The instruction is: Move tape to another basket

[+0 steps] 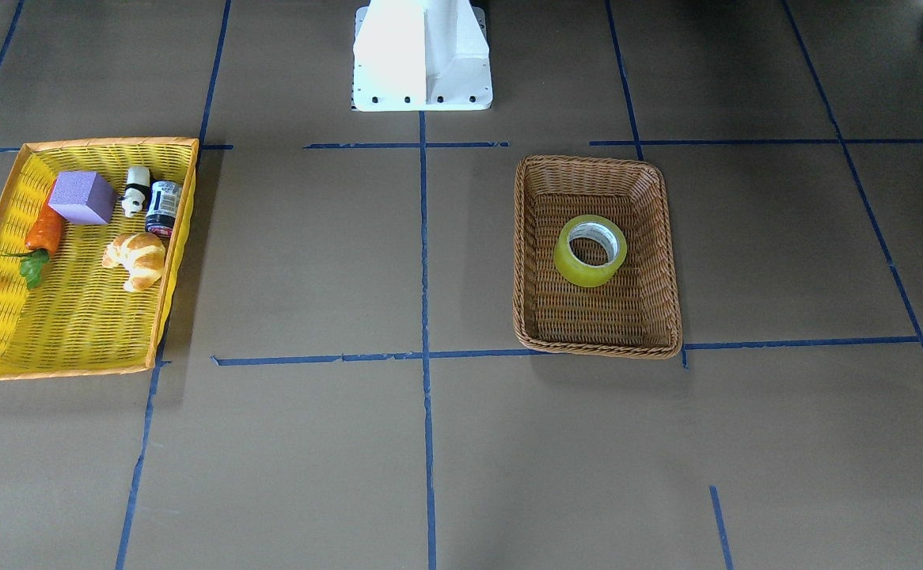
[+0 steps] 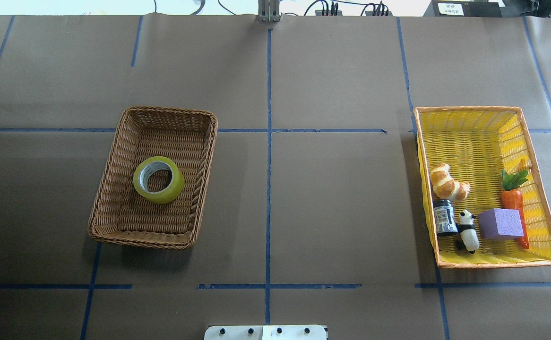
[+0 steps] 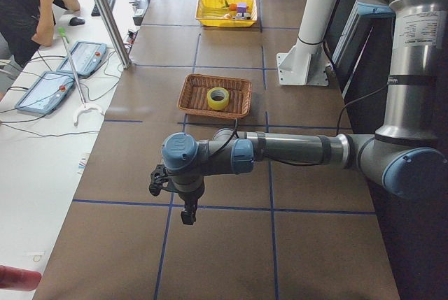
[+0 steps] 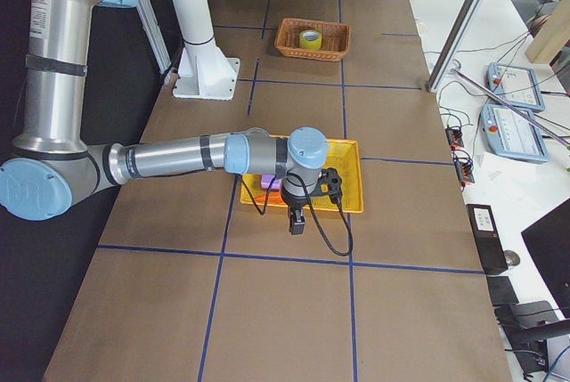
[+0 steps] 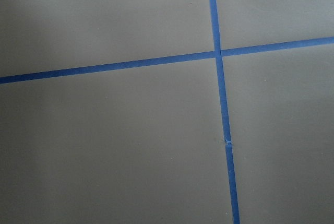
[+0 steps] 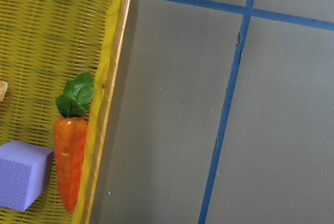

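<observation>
The yellow tape roll (image 2: 158,180) lies flat inside the brown wicker basket (image 2: 115,156), near its middle. Both also show in the front view, the tape (image 1: 590,250) and the basket (image 1: 667,261), and far off in the left side view, where the tape (image 3: 218,98) is small. My left gripper (image 3: 187,212) hangs over bare table well short of the wicker basket; I cannot tell whether it is open or shut. My right gripper (image 4: 297,222) hangs by the near edge of the yellow basket (image 4: 352,204); I cannot tell its state. Neither wrist view shows any fingers.
The yellow orange-rimmed basket (image 2: 535,156) holds a croissant (image 2: 448,182), a dark jar (image 2: 444,217), a panda figure (image 2: 467,231), a purple block (image 2: 500,224) and a toy carrot (image 2: 514,200). The robot's white base (image 1: 422,55) stands at the table edge. Blue tape lines cross the brown table.
</observation>
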You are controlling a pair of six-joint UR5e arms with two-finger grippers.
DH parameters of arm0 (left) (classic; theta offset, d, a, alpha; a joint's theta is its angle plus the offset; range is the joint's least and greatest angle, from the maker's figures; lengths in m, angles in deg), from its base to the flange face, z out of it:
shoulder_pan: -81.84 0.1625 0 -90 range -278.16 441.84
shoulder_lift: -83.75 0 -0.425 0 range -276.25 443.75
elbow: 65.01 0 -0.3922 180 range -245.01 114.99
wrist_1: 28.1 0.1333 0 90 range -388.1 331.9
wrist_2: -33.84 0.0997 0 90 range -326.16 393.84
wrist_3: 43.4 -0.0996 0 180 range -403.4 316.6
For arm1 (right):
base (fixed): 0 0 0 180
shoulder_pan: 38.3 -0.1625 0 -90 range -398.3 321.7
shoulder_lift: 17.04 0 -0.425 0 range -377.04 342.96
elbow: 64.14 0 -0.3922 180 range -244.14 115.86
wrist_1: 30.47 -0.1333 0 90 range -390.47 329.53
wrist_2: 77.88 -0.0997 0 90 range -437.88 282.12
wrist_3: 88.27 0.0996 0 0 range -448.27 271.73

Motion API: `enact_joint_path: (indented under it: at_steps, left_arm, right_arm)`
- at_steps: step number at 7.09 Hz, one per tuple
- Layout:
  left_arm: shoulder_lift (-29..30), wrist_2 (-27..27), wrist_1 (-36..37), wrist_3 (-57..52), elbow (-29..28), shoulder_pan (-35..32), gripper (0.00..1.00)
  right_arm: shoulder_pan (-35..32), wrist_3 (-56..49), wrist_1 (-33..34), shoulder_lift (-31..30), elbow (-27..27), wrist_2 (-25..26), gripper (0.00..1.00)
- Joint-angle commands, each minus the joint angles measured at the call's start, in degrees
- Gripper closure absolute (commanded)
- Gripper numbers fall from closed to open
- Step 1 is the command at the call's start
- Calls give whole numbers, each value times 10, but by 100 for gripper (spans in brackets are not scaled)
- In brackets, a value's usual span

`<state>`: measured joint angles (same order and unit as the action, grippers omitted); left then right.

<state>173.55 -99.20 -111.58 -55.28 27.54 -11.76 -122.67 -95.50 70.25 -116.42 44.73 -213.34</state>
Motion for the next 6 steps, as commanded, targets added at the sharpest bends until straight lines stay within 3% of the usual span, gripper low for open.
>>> enact_joint_path:
  at_steps: [1,6]
  left_arm:
    - [-1,4,-5,-5,-10,1,0]
    - [-1,1,-1,-2,3,1,0]
  right_arm:
    - [0,0,0,-4,-1,0,0]
    - [0,1,0,8,-11,2,0]
